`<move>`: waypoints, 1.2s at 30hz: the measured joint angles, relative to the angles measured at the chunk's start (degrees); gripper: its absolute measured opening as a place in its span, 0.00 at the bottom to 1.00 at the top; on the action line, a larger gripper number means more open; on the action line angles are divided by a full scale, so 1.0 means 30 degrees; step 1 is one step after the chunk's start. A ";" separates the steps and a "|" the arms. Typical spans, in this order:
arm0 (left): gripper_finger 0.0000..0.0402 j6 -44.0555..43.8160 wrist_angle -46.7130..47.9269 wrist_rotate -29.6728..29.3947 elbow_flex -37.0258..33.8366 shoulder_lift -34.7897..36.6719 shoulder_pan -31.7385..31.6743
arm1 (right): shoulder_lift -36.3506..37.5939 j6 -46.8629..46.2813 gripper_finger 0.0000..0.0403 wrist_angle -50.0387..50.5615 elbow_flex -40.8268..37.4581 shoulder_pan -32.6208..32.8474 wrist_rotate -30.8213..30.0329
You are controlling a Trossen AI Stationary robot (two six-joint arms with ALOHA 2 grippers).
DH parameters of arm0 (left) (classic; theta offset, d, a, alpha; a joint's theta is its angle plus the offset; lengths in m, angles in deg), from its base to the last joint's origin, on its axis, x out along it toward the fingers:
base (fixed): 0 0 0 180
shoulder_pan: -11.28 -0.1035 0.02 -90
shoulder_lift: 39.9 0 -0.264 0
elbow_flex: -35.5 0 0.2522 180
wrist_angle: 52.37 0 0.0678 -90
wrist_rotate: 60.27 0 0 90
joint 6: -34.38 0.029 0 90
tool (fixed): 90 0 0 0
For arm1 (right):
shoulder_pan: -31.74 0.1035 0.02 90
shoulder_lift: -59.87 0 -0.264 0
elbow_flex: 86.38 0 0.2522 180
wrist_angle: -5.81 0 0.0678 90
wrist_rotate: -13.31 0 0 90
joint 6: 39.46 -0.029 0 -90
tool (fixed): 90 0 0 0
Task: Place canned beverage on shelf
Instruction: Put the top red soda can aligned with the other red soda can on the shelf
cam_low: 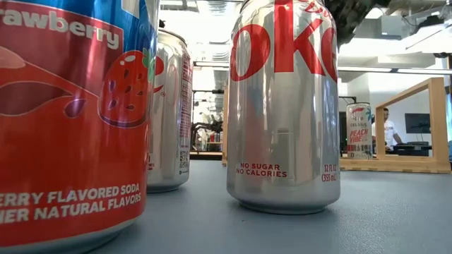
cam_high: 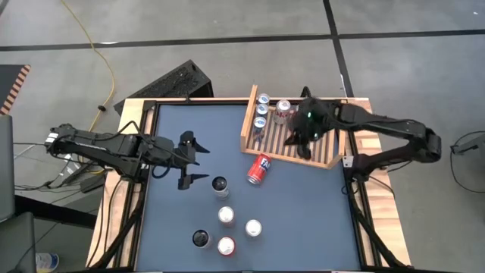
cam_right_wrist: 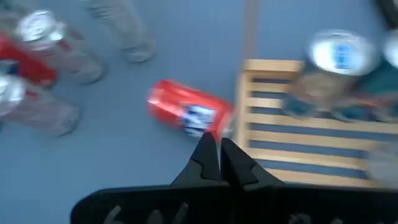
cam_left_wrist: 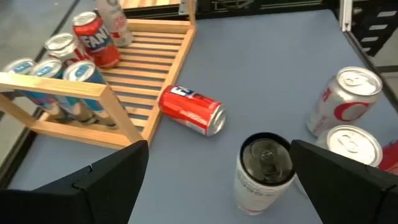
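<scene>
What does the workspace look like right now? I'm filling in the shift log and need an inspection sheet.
Surface: blue-grey table top.
Job's things: wooden shelf holding upright cans; red can on its side just outside it; five cans upright on the table.
Clutter: nothing seen.
Grippers: left gripper open, near dark-topped can; right gripper shut, empty, over the shelf.
Cables: yellow cable on floor.
Surroundings: person in room behind.

Two matte black jointed arms, each ending in a two-fingered claw (cam_high: 189, 160) (a green light glows on the right).
</scene>
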 joint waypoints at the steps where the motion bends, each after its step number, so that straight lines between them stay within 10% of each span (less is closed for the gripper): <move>1: 0.95 -0.0152 0.0000 0.0189 0.0000 0.0000 -0.0007 | -0.0129 -0.0268 0.03 -0.0069 0.0000 0.0704 -0.0452; 9: 0.95 -0.0627 0.0073 0.0371 0.0000 0.0000 0.0035 | -0.2941 -0.0971 0.34 -0.1789 -0.0957 0.4471 -0.4659; 16: 0.95 -0.1015 0.0108 0.1484 0.0000 0.0000 0.0084 | -0.5157 0.1311 0.62 -0.5773 -0.1362 0.4909 -0.4326; 36: 0.95 -0.1506 0.0618 0.1277 0.0000 0.0000 0.0088 | -1.0930 1.2190 0.67 -0.3811 0.1662 0.5832 -0.6276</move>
